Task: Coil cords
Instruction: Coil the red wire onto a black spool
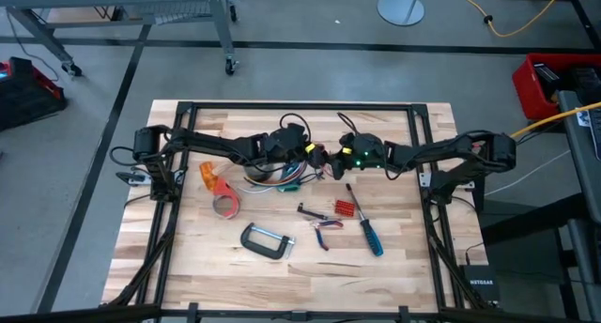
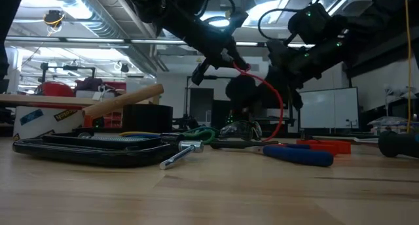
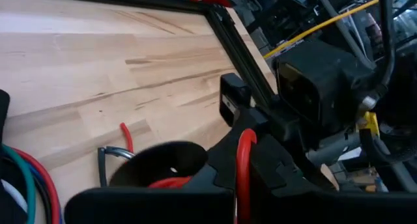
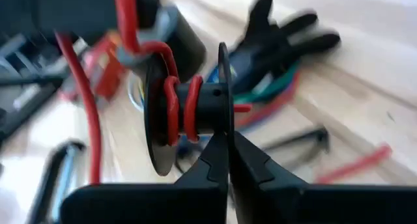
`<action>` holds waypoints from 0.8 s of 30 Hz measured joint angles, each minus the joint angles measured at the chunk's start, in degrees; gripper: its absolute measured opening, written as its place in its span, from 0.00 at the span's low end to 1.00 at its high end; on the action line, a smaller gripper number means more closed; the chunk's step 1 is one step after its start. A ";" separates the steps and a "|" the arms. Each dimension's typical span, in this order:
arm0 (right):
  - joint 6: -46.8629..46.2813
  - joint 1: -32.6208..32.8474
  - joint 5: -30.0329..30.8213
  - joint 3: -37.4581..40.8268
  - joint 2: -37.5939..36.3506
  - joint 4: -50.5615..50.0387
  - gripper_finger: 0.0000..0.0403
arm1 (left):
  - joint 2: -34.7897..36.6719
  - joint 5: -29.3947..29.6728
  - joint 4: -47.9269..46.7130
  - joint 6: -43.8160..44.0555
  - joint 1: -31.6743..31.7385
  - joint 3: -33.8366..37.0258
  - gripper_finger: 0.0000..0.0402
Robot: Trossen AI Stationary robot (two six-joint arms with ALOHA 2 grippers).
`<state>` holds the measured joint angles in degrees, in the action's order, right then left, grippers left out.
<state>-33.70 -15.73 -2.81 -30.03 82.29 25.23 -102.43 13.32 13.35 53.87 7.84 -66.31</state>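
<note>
Midair, the right pincer clamps a black spool [image 4: 189, 110] (red cord [image 4: 171, 113] wound on), the left one the cord.

A blue-handled screwdriver [image 1: 367, 231] is lying on the pale wooden worktop [image 1: 207, 267], near a grey metal C-clamp [image 1: 266, 241], small red-handled pliers [image 1: 324, 231] and an orange-red tape roll [image 1: 222, 186].

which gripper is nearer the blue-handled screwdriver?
Right. The right gripper is up-table of the blue-handled screwdriver, just off its tip; the left gripper sits beyond it, farther toward the robot's left.
</note>
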 joint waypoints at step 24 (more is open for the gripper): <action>1.16 -2.64 -4.74 -9.23 5.69 -5.92 0.00 | 0.00 -0.48 -4.75 -6.33 -2.19 -0.04 0.00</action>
<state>-32.53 -18.37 -7.55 -39.26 87.98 19.31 -102.43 12.84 8.60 47.54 5.65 -66.35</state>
